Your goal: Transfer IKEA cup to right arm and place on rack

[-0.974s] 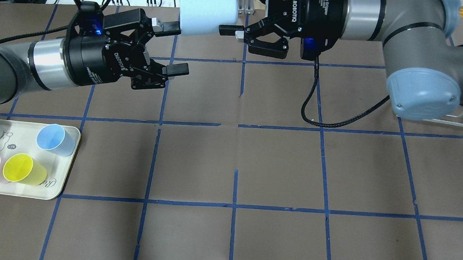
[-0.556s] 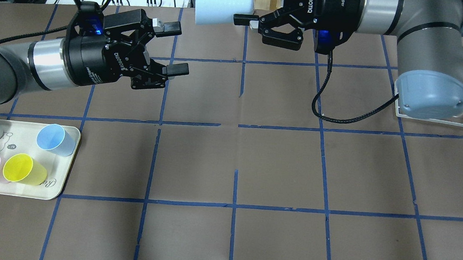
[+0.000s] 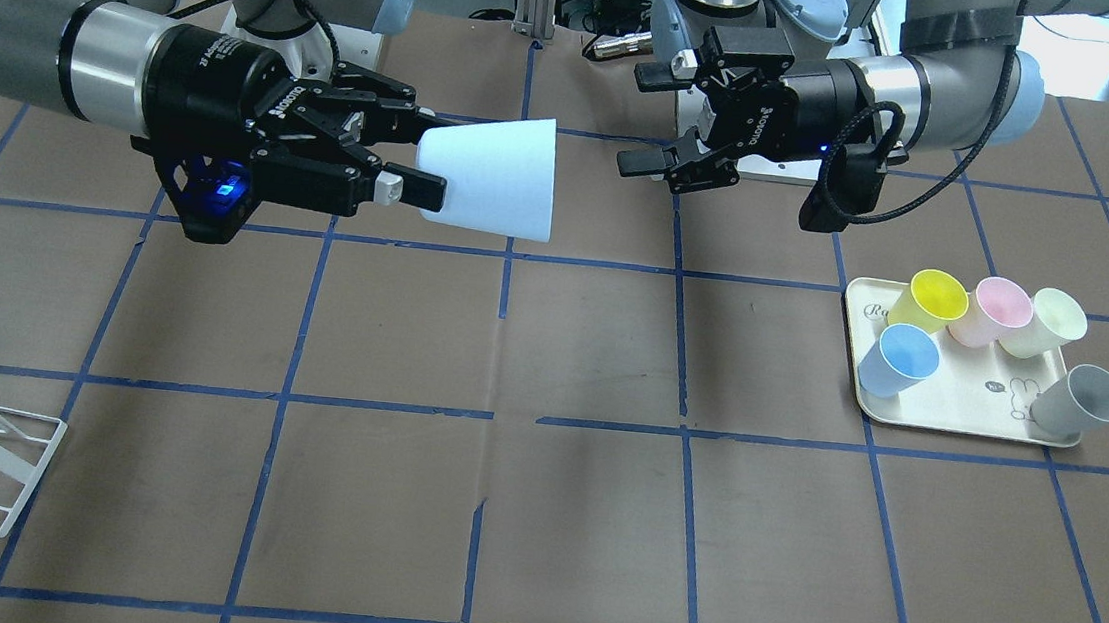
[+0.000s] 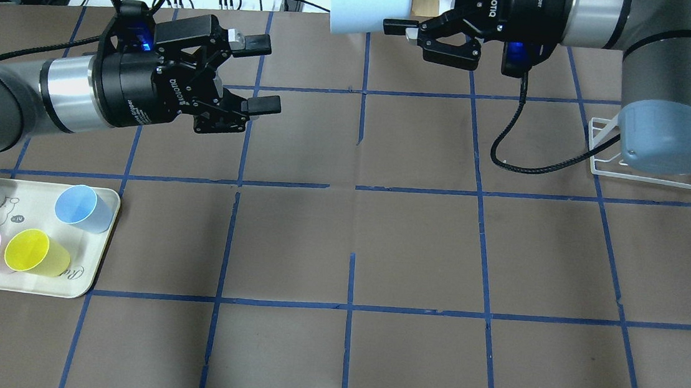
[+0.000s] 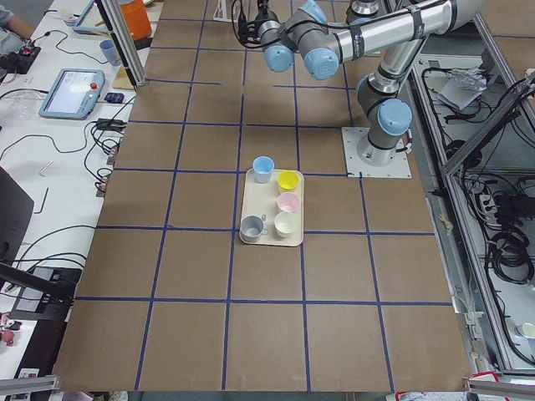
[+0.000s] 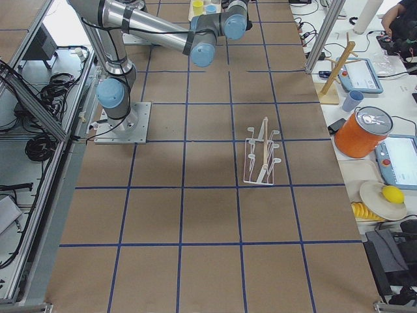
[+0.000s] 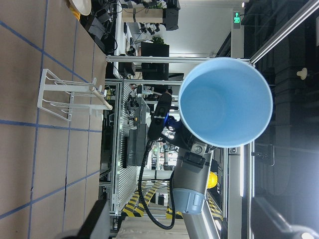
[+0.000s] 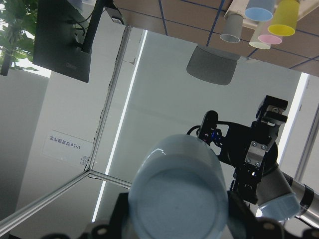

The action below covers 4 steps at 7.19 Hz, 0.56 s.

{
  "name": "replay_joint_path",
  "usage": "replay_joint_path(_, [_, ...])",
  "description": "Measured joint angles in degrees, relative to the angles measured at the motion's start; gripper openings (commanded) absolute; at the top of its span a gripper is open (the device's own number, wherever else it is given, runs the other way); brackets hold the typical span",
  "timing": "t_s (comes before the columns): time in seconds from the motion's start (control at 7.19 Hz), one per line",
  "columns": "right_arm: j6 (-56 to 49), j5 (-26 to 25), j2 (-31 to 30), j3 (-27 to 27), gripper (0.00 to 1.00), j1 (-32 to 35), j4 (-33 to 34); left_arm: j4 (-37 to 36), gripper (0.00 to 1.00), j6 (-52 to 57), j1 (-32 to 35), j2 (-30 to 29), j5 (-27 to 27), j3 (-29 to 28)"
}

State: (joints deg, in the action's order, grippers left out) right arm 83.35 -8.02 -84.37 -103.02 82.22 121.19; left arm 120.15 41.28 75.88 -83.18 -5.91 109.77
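Pale blue cup [image 3: 498, 177] lies sideways above the desk [image 3: 591, 355], its narrow base clamped in my right claw [image 3: 424, 162]; I see my left claw [image 3: 641, 120] spread apart, near its rim.

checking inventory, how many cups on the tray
5 on the tray: yellow cup, pink cup, pale green cup on the robot's side; blue cup and grey cup on the operators' side. None look hidden.
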Motion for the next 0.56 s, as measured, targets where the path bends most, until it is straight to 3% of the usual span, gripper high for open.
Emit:
replay_joint_path(0.28, [-0.2, -6.2, -0.1, 0.5, 0.00, -2.7, 3.8, -3.2, 1.00, -3.5, -0.2, 0.0, -7.9, -1.5])
replay_joint_path(0.56, [-1.8, -11.5, -0.3, 1.9, 0.00, -5.7, 9.2, -11.4, 1.00, -7.6, -0.4, 0.0, -22.6, -2.8])
